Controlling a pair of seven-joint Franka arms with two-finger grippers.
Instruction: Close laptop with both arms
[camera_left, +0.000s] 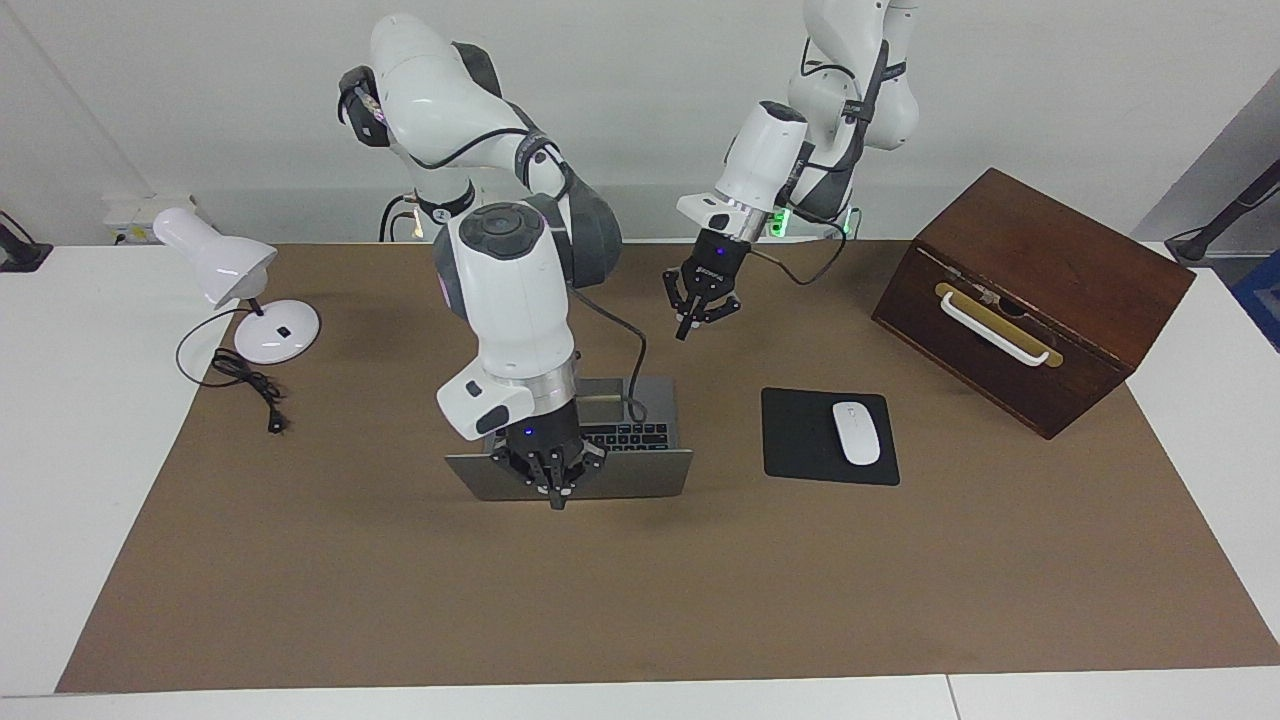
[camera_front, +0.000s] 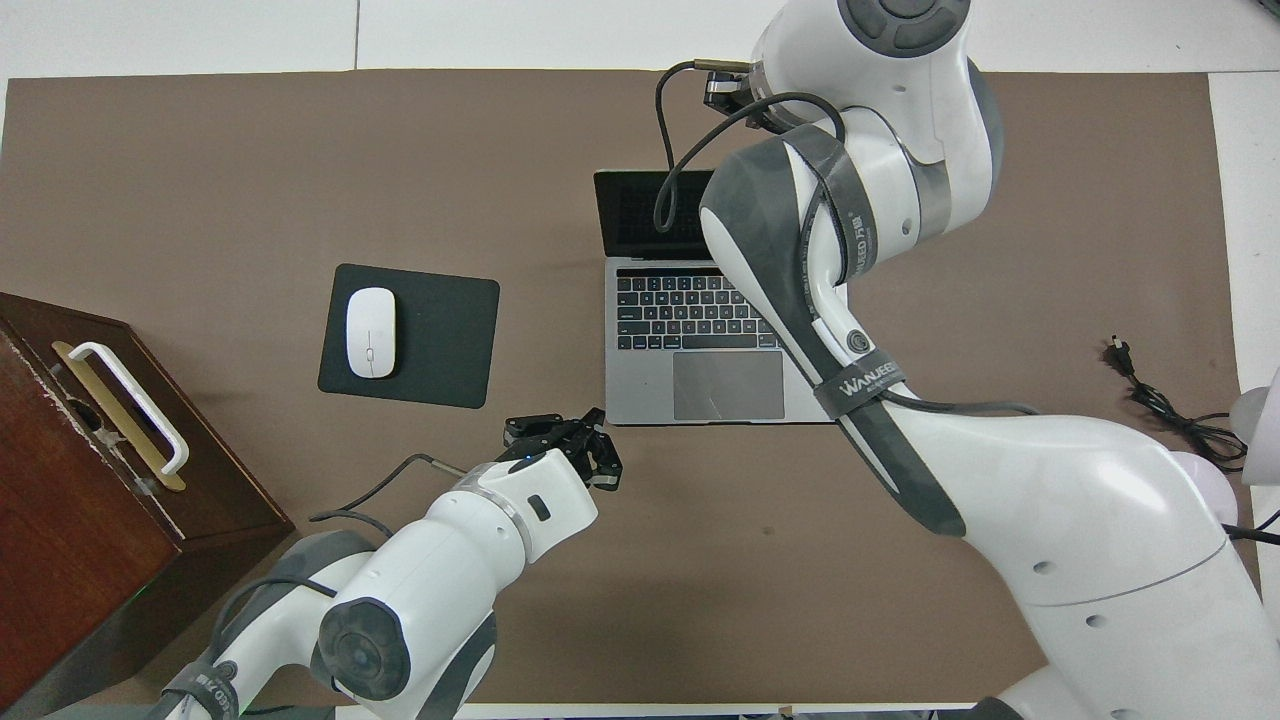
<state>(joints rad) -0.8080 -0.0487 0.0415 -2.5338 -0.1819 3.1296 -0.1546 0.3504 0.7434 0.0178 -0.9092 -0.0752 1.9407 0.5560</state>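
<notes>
While both arms are out over the brown mat, this is what I can make out:

Laptop: the silver-grey laptop (camera_left: 620, 470) sits open near the middle of the mat (camera_left: 640, 600), lid upright with its back turned away from the robots, black keyboard and grey trackpad facing them.

Right gripper: the right gripper (camera_left: 557, 498) hangs down at the lid's top edge, fingertips pinched together with nothing between them; whether they actually touch the lid I can't tell.

Left gripper: the left gripper (camera_left: 683, 331) is up in the air over bare mat beside the laptop's corner on the robots' side, jaws closed and holding nothing.

Hidden: from overhead the right arm (camera_front: 830, 260) covers one end of the laptop's screen and keyboard, but part of the right gripper itself shows just beyond the lid's top edge. In the facing view the same arm blocks much of the keyboard.

Mouse: a white mouse (camera_left: 856, 432) rests on a black mouse pad (camera_left: 800, 440), toward the left arm's end.

Wooden box: a dark wooden box (camera_left: 1040, 290) with a white handle; overhead it is cut off at the edge.

Lamp: a white desk lamp (camera_left: 230, 275) with a coiled black cord (camera_left: 250, 385), at the right arm's end, barely visible from overhead.
</notes>
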